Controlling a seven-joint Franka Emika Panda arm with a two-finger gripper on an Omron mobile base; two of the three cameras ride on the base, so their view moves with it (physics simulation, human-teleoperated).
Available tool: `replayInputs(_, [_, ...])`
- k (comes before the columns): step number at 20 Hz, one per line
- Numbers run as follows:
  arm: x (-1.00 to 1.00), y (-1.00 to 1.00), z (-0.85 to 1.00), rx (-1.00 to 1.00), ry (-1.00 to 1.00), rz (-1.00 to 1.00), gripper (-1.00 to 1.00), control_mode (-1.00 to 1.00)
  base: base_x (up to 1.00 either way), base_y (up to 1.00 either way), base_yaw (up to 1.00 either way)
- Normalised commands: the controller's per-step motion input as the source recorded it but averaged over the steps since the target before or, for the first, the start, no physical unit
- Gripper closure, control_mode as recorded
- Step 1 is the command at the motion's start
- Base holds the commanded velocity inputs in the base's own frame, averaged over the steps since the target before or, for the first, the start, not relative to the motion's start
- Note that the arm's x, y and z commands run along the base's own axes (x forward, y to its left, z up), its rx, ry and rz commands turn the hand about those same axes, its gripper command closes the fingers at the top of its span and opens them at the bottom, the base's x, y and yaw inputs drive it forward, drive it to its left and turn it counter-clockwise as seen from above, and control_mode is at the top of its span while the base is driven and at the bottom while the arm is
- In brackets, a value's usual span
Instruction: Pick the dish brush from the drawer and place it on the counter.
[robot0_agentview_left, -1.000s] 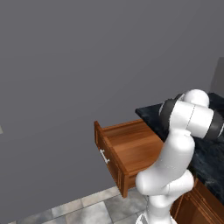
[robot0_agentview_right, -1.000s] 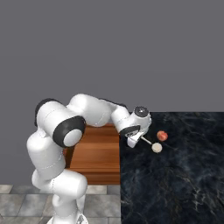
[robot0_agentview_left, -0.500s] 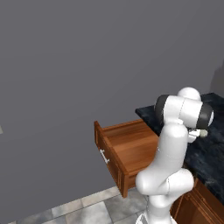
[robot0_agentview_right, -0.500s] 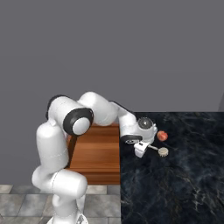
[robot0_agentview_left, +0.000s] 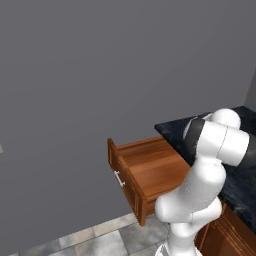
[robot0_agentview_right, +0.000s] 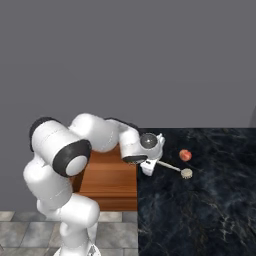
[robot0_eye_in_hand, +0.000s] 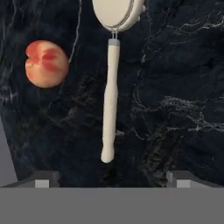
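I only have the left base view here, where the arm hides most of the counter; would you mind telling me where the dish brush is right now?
Observer: The dish brush lies flat on the counter, just beyond the gripper, with its round head pointing away from the drawer.
Operator: Thank you. Is the gripper holding it?
Observer: No. In the hand view the two fingertips stand wide apart, and the end of the handle lies between and ahead of them, touching neither.
Operator: Is anything else near it?
Observer: A small red-orange fruit sits on the counter beside the brush head, apart from it.
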Motion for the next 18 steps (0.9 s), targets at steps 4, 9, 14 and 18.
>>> replayInputs(4, [0.11,0.98,1.00,-0.01,-0.09,0.20,-1.00,-1.00,0.00,0.00,0.00])
replayInputs(9, [0.00,1.00,1.00,-0.19,0.18,0.31,-1.00,-1.00,0.00,0.00,0.00])
replayInputs(14, [-0.29,1.00,1.00,-0.35,0.33,0.41,-1.00,-1.00,0.00,0.00,0.00])
replayInputs(18, [-0.67,1.00,1.00,-0.31,0.30,0.46,-1.00,-1.00,0.00,0.00,0.00])
